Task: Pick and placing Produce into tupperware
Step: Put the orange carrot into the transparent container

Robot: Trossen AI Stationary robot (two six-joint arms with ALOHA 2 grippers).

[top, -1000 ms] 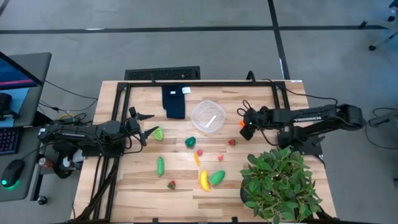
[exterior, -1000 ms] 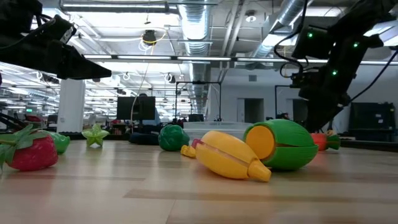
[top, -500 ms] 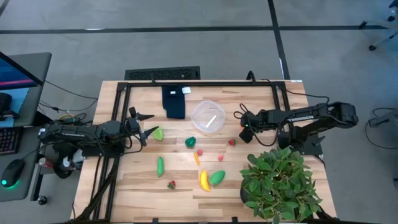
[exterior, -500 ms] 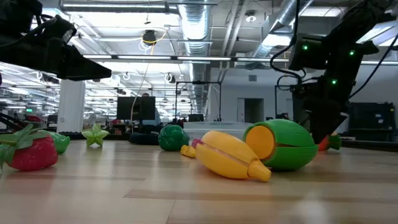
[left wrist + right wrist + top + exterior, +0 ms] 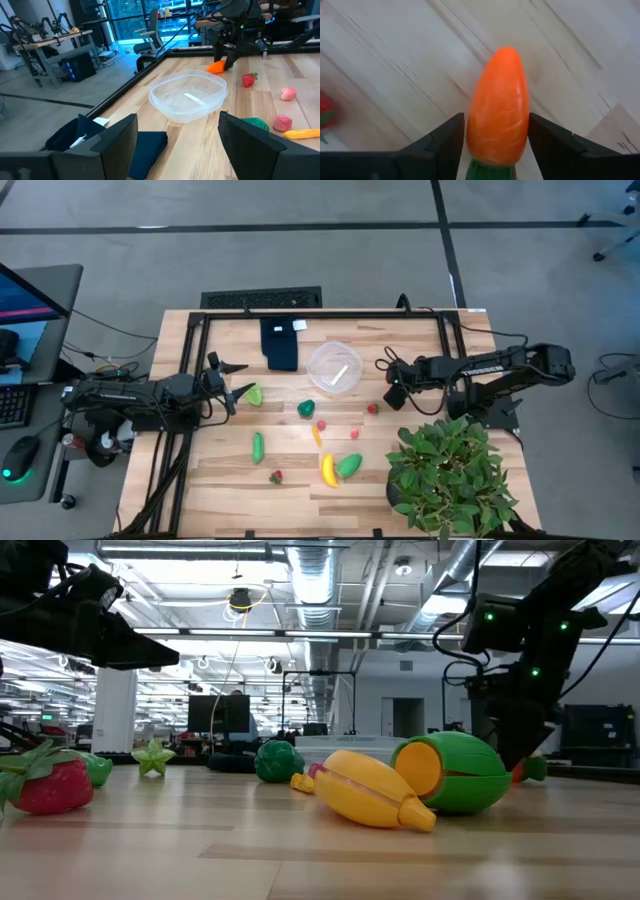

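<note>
Now right end effector (image 5: 492, 137) low on the counter (image 5: 420, 345) toward its right edge, fingers closely flanking the orange carrot (image 5: 498, 107), firm grip unclear, clear tub (image 5: 334, 367) nearby, left end effector (image 5: 232, 380) wide open, empty

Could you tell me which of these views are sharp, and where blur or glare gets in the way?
High view: evenly lit, sharp, soft shadows only. Low view: the banana is crisp, ceiling lights glare bright. Left wrist view: the clear container is in focus, windows beyond cast blue. Right wrist view: the carrot is blurry between the right gripper fingers; a strawberry at the edge blurs.
</note>
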